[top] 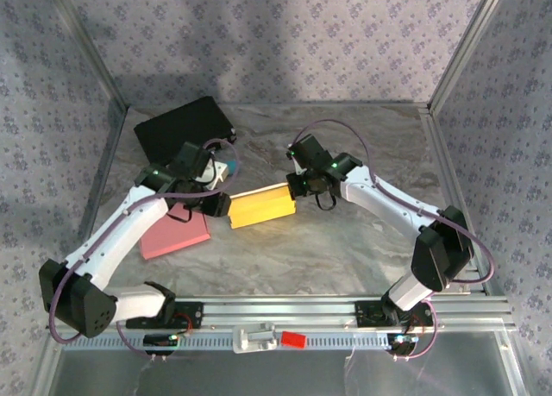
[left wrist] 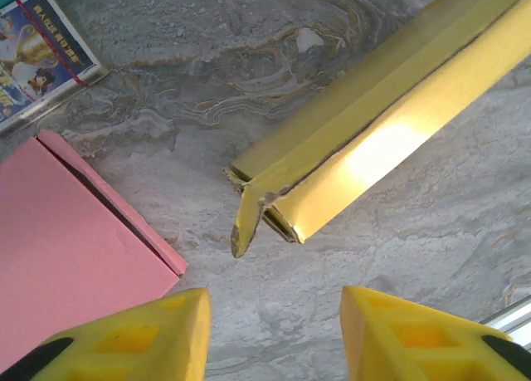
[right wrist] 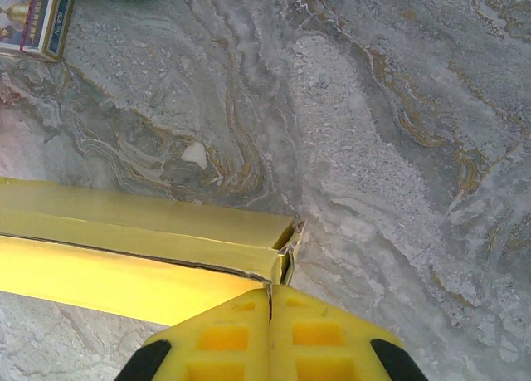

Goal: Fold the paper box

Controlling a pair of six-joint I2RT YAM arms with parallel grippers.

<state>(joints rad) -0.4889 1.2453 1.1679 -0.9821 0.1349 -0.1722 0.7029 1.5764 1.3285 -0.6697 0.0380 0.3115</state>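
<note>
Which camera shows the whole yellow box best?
Top external: the whole box shows, end to end. Left wrist has just one end, with a loose flap; right wrist has just the other end.

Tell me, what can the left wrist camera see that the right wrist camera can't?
Left wrist: a pink sheet, the left pincer open, and a loose flap hanging off one end of the yellow box.
Right wrist: the right pincer, shut, right at the other end of the yellow box.
Both: the yellow box, the marble table and a picture card in the top left corner.
</note>
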